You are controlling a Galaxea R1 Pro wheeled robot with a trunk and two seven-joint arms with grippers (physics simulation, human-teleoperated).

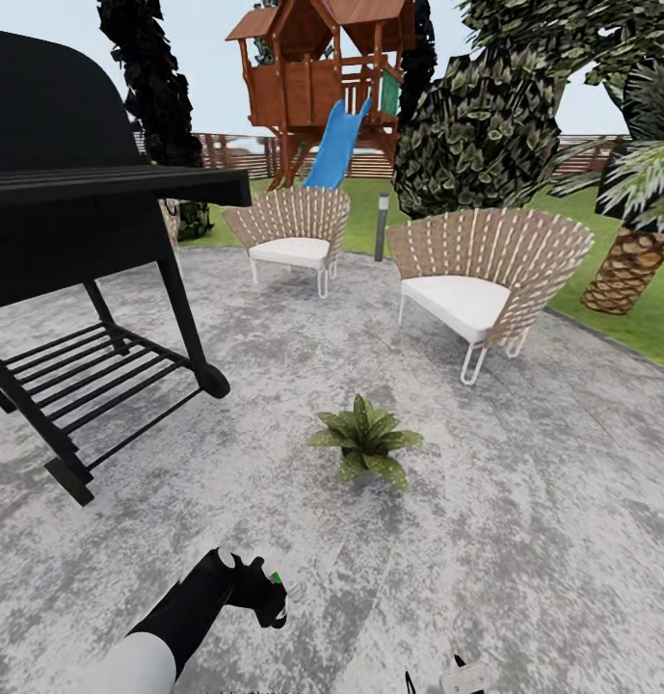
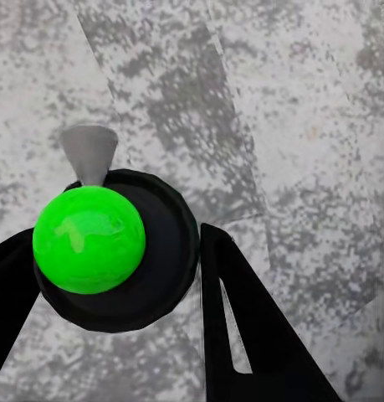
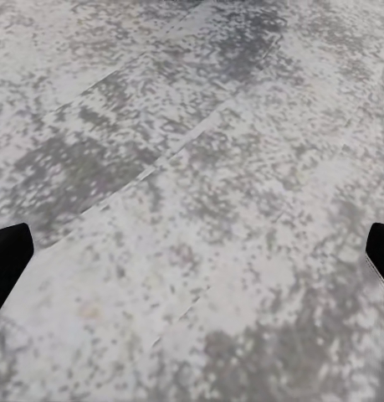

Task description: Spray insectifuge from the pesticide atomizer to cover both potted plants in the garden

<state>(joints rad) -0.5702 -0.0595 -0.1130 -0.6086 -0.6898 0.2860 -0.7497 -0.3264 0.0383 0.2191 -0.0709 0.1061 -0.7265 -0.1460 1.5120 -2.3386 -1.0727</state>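
Note:
My left gripper (image 1: 264,593) is low over the mottled-grey patio (image 1: 524,501), shut on the pesticide atomizer (image 1: 272,584). In the left wrist view the atomizer (image 2: 116,251) is seen from above between the black fingers (image 2: 242,318): a round dark body, a bright green ball on top and a grey nozzle. One potted plant (image 1: 365,443), a low rosette of broad green leaves, stands on the patio ahead and to the right of that gripper; its pot is hidden by the leaves. My right gripper (image 1: 447,680) is open at the bottom edge, its fingertips (image 3: 7,255) wide apart over bare paving.
A black barbecue grill (image 1: 81,241) on wheels stands close on the left. Two wicker chairs (image 1: 293,231) (image 1: 486,280) with white cushions sit behind the plant, with a short lamp post (image 1: 382,226) between them. Beyond are the playhouse with its blue slide (image 1: 333,145), a palm (image 1: 640,260) and lawn.

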